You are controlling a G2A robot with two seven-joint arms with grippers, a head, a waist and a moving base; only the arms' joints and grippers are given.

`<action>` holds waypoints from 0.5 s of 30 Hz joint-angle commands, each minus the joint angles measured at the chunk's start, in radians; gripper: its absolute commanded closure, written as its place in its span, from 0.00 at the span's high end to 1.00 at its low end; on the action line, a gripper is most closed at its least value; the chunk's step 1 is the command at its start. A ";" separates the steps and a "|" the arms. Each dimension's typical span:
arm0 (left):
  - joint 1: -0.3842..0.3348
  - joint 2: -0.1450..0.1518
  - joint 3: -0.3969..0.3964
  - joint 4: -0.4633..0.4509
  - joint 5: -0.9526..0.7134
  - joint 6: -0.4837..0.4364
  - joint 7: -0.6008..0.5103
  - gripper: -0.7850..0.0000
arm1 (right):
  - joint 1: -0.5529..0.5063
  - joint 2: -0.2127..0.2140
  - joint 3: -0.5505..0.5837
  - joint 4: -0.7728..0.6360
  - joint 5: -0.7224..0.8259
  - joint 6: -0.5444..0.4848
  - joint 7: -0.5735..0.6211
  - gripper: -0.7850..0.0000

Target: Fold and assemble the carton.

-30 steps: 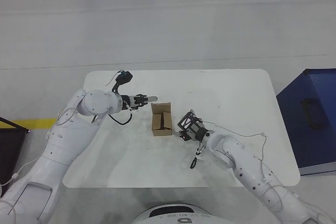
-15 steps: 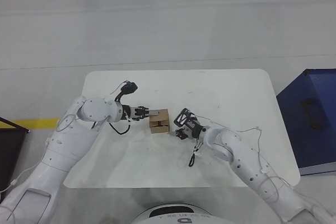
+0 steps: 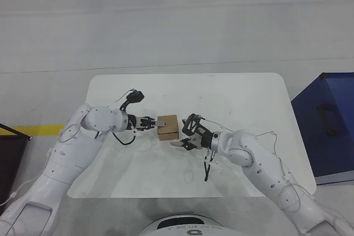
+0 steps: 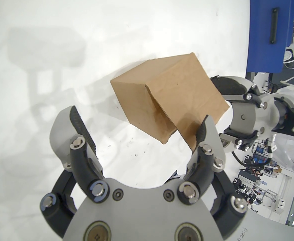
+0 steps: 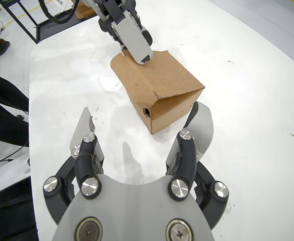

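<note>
Evidently, the carton [image 3: 168, 127] stands formed as a box near the centre of the table [image 3: 242, 100], between both grippers. The left gripper [image 3: 154, 122] is spread wide and grips nothing, with one fingertip resting on the top panel. The right gripper [image 3: 182, 131] is likewise spread and empty, just beside the end facing it. Remaining, by my judgement: that end flap gapes slightly and needs pressing flush.

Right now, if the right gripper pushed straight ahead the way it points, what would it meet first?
Most likely the carton: its near end face, with the flap not fully closed, sits directly ahead of the open right gripper. The left gripper rests on the carton's far edge.
</note>
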 commanded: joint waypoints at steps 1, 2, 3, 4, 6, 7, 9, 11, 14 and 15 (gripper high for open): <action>0.006 0.002 -0.004 -0.003 0.004 -0.002 -0.002 1.00 | 0.013 -0.007 -0.018 0.011 -0.005 0.020 -0.002 0.71; 0.008 0.003 -0.005 -0.004 0.007 -0.003 -0.003 1.00 | 0.022 -0.011 -0.027 0.019 0.004 0.026 -0.004 0.67; 0.011 0.004 -0.007 -0.006 0.010 -0.003 -0.003 1.00 | 0.029 -0.016 -0.034 0.030 0.029 0.027 -0.011 0.66; 0.013 0.005 -0.008 -0.008 0.012 -0.003 -0.003 1.00 | 0.038 -0.019 -0.037 0.044 0.052 0.030 -0.014 0.66; 0.017 0.006 -0.011 -0.013 0.014 -0.002 -0.002 1.00 | 0.056 -0.026 -0.044 0.065 0.085 0.036 -0.017 0.65; 0.020 0.006 -0.012 -0.016 0.015 -0.003 -0.001 1.00 | 0.065 -0.029 -0.046 0.076 0.084 0.046 -0.015 0.66; 0.025 0.007 -0.015 -0.021 0.015 -0.003 0.002 1.00 | 0.077 -0.035 -0.058 0.090 0.078 0.063 -0.015 0.67; 0.030 0.008 -0.017 -0.026 0.015 -0.002 0.002 1.00 | 0.089 -0.040 -0.068 0.104 0.073 0.068 -0.020 0.67; 0.036 0.010 -0.021 -0.030 0.014 -0.003 0.001 1.00 | 0.104 -0.045 -0.078 0.111 0.037 0.084 -0.024 0.67; 0.038 0.011 -0.023 -0.031 0.014 -0.004 0.002 1.00 | 0.107 -0.047 -0.081 0.112 0.025 0.090 -0.027 0.68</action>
